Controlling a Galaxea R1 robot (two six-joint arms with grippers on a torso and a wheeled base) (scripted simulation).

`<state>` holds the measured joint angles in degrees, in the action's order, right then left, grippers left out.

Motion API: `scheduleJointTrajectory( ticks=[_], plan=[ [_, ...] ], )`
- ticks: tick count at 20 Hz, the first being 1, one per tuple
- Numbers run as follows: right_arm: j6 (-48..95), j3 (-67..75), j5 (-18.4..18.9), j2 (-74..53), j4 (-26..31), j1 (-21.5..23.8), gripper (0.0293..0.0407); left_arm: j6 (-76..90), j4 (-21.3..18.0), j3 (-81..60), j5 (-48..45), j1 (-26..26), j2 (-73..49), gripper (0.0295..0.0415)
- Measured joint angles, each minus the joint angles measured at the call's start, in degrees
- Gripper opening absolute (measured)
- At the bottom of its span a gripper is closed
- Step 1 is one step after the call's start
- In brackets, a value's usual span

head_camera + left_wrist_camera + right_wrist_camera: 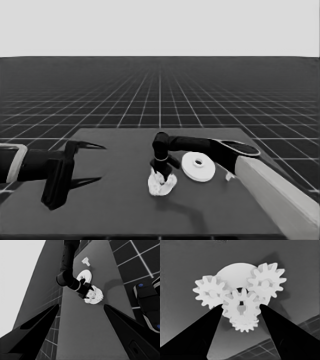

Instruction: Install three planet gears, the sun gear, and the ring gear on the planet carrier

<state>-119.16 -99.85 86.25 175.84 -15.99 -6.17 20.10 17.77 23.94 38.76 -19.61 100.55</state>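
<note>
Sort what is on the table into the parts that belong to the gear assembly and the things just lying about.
Belongs to the job:
- smaller round part, bearing gears
- four gears; the middle gear sits between the right gripper's fingers
- larger round part, beside the stack, not yet on it

Lying about:
- thin white piece, past the larger round part
- left gripper, parked over the table's left end

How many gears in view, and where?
4, all on the smaller round part: one left, one right, the middle one between the right gripper's fingers, one beneath.
</note>
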Motion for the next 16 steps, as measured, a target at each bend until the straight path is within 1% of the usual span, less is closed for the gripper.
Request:
scheduleJointTrajectory(
  ticks=[16],
  plan=[
    [-9.6,0.0,0.0,0.0,0.0,0.0,0.0309,0.0,0.0,0.0,0.0,0.0,0.0,0.0385]
  ],
)
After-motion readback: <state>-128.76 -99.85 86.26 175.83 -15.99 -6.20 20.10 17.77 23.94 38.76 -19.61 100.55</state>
